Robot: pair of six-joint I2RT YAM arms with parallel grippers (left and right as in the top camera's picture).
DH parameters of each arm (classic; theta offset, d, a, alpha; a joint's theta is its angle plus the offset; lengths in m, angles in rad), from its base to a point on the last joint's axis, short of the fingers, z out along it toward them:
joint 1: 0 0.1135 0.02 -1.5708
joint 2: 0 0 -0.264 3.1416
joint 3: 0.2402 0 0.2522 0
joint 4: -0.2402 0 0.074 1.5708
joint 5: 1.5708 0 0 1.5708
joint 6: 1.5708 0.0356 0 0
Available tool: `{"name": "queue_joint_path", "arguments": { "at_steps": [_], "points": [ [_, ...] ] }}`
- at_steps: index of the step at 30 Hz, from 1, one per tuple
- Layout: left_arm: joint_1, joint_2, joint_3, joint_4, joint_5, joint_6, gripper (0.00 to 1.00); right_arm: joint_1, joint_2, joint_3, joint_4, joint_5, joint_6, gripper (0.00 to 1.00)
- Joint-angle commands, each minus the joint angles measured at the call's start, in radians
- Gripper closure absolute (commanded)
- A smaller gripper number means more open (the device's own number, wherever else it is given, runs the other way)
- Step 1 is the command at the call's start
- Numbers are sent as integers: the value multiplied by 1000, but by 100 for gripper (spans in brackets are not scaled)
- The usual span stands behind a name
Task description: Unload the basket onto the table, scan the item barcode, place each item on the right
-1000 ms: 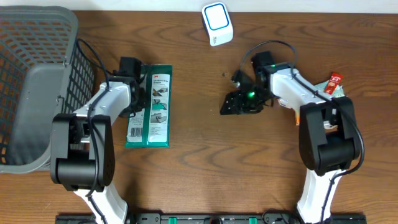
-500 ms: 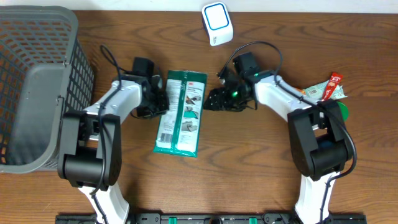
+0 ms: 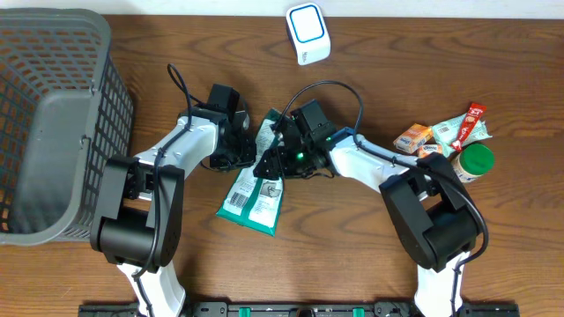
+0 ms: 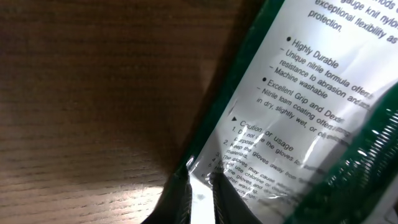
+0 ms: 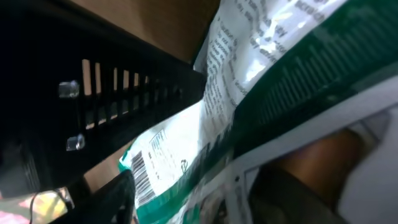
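Dark brown wood grain across the tabletop (image 3: 370,255), smooth, with a low sheen. Glossy plastic film on the glove package (image 3: 254,198), green and white, crinkled, with bright highlights over the printed text. Matt grey plastic mesh for the basket (image 3: 115,106). Smooth white plastic, faintly shiny, on the barcode scanner (image 3: 307,33) and the right arm's shell (image 3: 357,165). Dark matt plastic on the left fingers (image 4: 177,202). Shiny foil-like wrappers on the snack packets (image 3: 454,130); smooth green plastic lid on the jar (image 3: 477,161).
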Motion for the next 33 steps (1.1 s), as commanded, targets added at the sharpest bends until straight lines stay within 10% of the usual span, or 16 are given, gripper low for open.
{"name": "queue_joint_path", "arguments": {
  "at_steps": [1, 6, 24, 29, 33],
  "points": [
    [-25, 84, -58, -9, -12, 13, 84, 13, 40, -32, 4, 34, 14, 54],
    [-25, 82, -57, -11, -11, 13, 88, -11, 36, -32, -1, 18, -14, 99],
    [143, -555, -13, -14, -21, 3, 86, -113, -502, -28, -200, 228, -487, 99],
    [146, -703, -13, -14, -240, -23, 83, -95, -700, 61, -346, 495, -631, 99],
    [146, -719, -13, -13, -358, -36, 50, -92, -731, 217, -514, 537, -697, 99]
  ]
}}
